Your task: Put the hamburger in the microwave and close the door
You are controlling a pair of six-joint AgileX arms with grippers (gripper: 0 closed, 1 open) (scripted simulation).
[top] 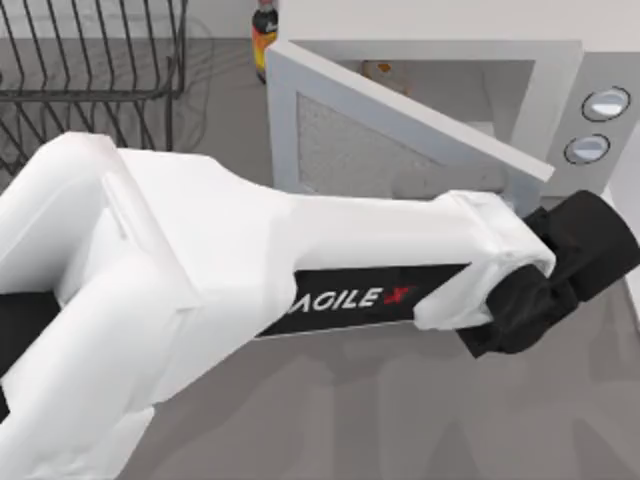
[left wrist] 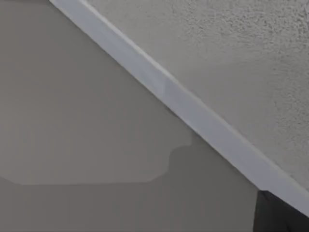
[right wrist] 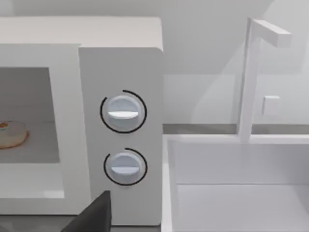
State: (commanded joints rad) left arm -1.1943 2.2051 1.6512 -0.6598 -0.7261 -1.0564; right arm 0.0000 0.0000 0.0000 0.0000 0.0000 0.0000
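Grey table (top: 400, 420) holds the microwave (top: 560, 75) at the back. Inside it sits the hamburger (right wrist: 10, 134), so that part looks done. Its door (top: 400, 140) is half open and needs shutting. Reaching across, the left gripper (top: 560, 270) is by the door's free edge; I cannot tell how its fingers stand. A wire rack (top: 90, 60) and bottle (top: 264, 30) stand nearby.
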